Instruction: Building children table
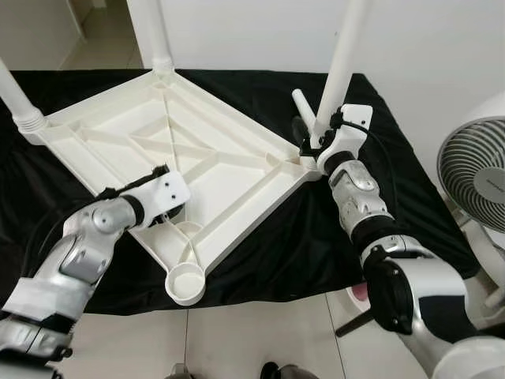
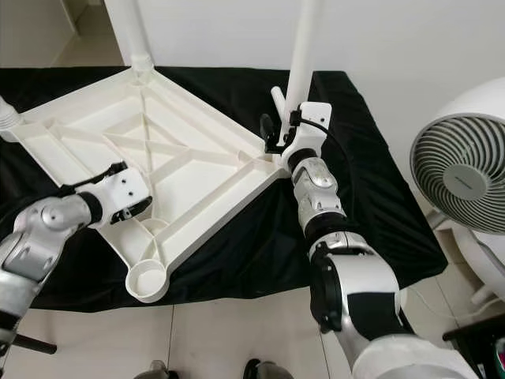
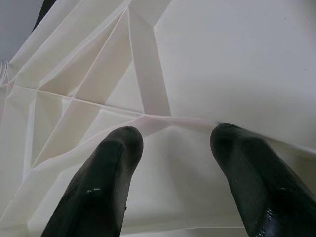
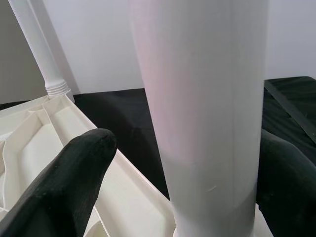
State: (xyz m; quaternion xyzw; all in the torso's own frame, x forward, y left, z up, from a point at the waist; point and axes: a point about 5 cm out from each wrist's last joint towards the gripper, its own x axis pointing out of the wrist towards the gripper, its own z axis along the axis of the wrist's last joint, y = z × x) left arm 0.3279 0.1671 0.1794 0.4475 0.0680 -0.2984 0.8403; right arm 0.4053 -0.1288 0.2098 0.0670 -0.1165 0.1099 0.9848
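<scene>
The white tabletop (image 1: pixel 177 158) lies upside down, ribs up, on the black-draped worktop (image 1: pixel 394 181), turned like a diamond so that its near corner overhangs the worktop's front edge. Three legs stand upright in corner sockets: one at the far corner (image 1: pixel 154 35), one at the left corner (image 1: pixel 17 99), and one at the right corner (image 1: pixel 341 67), its long axis vertical. The empty fourth socket (image 1: pixel 185 283) is the near corner, and a loose leg (image 1: pixel 303 108) lies on the cloth just behind the right corner. The right tool (image 1: pixel 316 144) sits low at the base of the right-corner leg; in its wrist view the leg stands between the two black fingers (image 4: pixel 64 182), which bracket it with a gap visible on at least one side, so it looks set around the leg rather than clamped. The left tool (image 1: pixel 162 170) rests over the tabletop's near-left edge, fingers moderately apart with a rib between them, seemingly steadying it. The right arm is nearer the spare leg; the left is nearer the empty socket.
</scene>
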